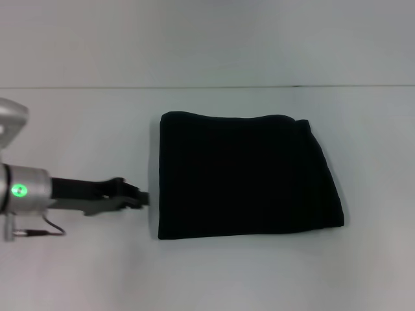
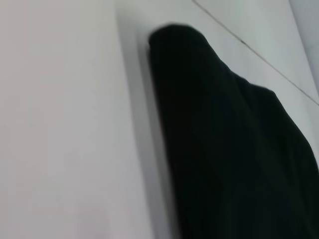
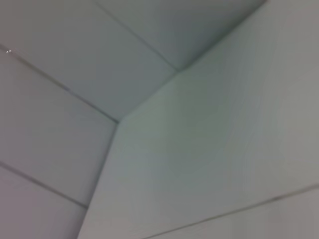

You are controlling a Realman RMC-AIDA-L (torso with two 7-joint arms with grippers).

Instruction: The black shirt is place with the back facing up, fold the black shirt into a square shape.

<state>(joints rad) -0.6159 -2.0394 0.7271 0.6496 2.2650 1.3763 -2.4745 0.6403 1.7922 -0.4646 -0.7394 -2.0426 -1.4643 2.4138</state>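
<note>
The black shirt [image 1: 243, 176] lies folded into a compact, roughly square block at the centre of the head view, resting flat on the white bench [image 1: 78, 123]. Its left edge is straight; its right edge slants outward toward the lower right, and a small layer shows at the upper right corner. No lettering is visible.

The left gripper [image 1: 133, 194] sits at the left of the frame, low over the bench, with its tips just beside the lower part of the shirt's left edge. Its fingers are together. The left wrist view shows the shirt's [image 2: 234, 149] folded edge close by, with bare bench beside it. The right gripper is not in view; its wrist camera shows only pale surfaces.

Hazards from this position:

- If the left gripper travels toward the shirt, it is likely to push the folded edge and skew or open the layers.
- If any fabric is caught at the tips, withdrawal would drag the block out of square.
- The slanted right edge suggests loosely stacked layers, which could slip under any disturbance.
</note>
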